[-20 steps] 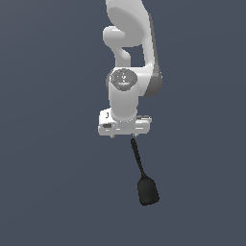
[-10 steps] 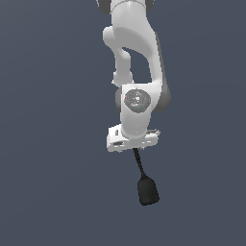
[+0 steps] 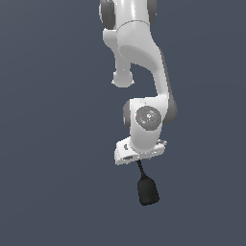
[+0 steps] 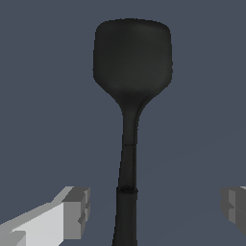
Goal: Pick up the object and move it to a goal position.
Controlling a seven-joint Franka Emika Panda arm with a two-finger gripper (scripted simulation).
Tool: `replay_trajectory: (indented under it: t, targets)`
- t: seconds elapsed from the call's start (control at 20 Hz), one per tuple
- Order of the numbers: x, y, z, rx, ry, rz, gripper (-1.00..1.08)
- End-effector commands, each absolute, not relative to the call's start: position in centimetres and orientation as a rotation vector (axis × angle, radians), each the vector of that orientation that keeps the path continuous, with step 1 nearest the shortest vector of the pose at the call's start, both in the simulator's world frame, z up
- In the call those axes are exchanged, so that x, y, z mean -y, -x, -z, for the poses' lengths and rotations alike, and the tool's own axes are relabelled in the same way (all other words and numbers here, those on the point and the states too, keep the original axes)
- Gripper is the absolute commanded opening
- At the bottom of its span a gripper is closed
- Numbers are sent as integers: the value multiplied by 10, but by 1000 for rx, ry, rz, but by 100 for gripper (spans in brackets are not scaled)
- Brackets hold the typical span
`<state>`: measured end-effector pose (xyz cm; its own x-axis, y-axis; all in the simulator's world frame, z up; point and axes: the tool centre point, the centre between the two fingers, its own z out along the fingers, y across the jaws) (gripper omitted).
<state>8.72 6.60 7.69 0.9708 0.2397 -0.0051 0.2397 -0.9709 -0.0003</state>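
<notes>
The matte black spatula [image 3: 147, 190] lies on the plain dark grey ground, its rounded blade pointing away from the arm. In the wrist view its blade [image 4: 132, 55] is ahead and its thin handle [image 4: 126, 202] runs back between my fingers. My gripper [image 4: 154, 205] is open, with one grey fingertip [image 4: 77, 211] and the other [image 4: 234, 204] well apart on either side of the handle, touching nothing. In the exterior view the white hand [image 3: 139, 153] covers the handle's end and hides the fingers.
The white arm [image 3: 144, 53] comes down from the upper edge of the exterior view. Nothing else shows on the dark grey ground [image 3: 57, 144].
The hand has moved down and toward the exterior view's right, closing in over the handle's end. The spatula has not moved.
</notes>
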Motion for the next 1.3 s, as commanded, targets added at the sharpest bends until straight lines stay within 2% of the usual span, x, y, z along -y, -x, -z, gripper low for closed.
replay_trajectory:
  t: [0.0, 0.5, 0.95, 1.25]
  targets:
    - [-70, -92, -72, -398, -3116, 3, 100]
    - [-74, -95, -64, -412, -3115, 2, 100]
    - [-74, -94, -22, -414, -3114, 1, 100]
    - [-74, -96, -17, -414, -3114, 1, 100]
